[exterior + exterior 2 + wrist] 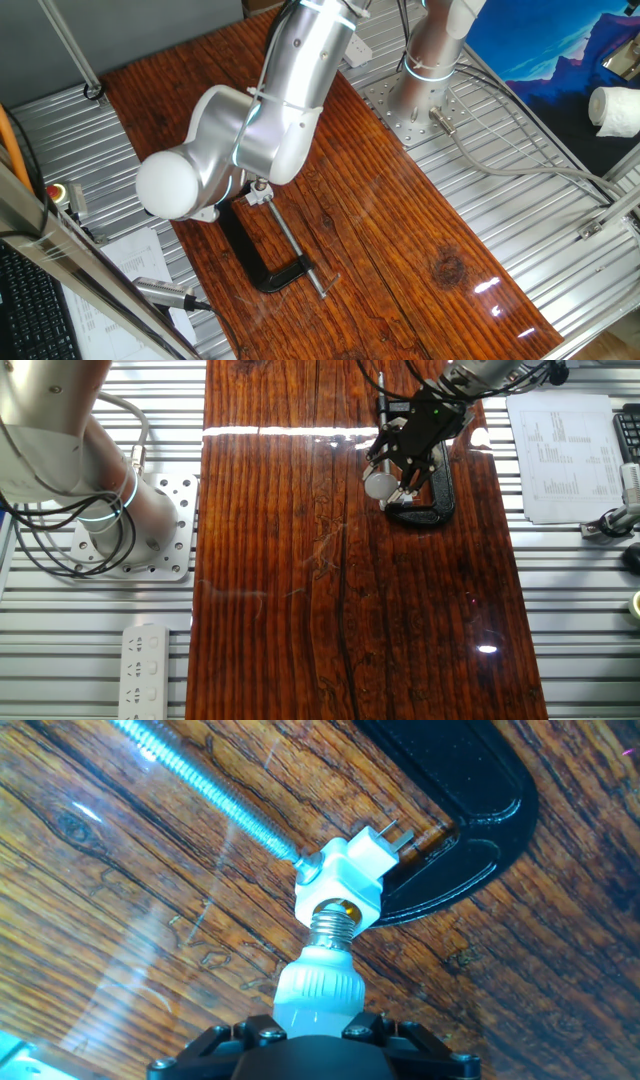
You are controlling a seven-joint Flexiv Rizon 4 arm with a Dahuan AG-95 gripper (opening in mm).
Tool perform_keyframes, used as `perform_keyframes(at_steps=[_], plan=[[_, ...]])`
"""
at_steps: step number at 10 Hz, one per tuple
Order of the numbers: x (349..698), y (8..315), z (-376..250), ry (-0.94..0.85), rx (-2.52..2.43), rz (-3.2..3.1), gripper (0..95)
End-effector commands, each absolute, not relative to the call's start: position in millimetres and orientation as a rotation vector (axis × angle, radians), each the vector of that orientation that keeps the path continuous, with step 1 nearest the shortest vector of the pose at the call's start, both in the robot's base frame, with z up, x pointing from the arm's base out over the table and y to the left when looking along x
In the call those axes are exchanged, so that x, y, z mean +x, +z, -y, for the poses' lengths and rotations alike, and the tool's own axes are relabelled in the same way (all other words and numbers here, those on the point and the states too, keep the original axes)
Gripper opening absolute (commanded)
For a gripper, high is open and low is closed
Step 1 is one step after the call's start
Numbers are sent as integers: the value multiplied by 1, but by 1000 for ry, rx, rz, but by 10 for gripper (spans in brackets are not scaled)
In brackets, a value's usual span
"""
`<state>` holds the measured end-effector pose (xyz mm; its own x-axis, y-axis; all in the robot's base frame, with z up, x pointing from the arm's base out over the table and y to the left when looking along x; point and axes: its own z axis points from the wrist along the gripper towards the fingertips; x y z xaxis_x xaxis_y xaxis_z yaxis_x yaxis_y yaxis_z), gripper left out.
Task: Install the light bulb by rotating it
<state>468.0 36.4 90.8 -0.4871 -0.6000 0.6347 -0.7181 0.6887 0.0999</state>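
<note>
Hand view is showing the gripper (pixel 318 1038) at the bottom edge of the frame, its black body closing around the wide end of the light bulb (pixel 318 985), so the fingers are grasping the bulb, though the fingertips themselves are hidden behind the housing. The bulb's silvery threaded base is pointing away from the hand and sitting at the mouth of the white socket (pixel 343 883), with several threads showing outside it; whether the threads are engaged cannot be told. Two metal prongs are projecting from the far end of the socket. The socket is being held by the black C-clamp (pixel 462 808), its screw rod (pixel 205 788) pressing against the socket's side. The other fixed view is placing the gripper (pixel 392 475) and the clamp (pixel 428 495) near the far right corner of the wooden desk (pixel 340 610), with printed paper sheets (pixel 565 455) lying beyond the desk's right edge and a power strip (pixel 146 670) beyond its left edge. One fixed view is showing the arm (pixel 255 120) covering the bulb, with the clamp (pixel 262 262) and the socket visible below it.
</note>
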Motion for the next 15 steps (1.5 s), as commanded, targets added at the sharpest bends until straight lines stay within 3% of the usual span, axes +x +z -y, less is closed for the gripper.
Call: perform_keyframes(at_steps=[1, 15], plan=[[467, 91, -37, 235, 1009, 2240, 190], [468, 96, -33, 259, 1035, 2163, 190]])
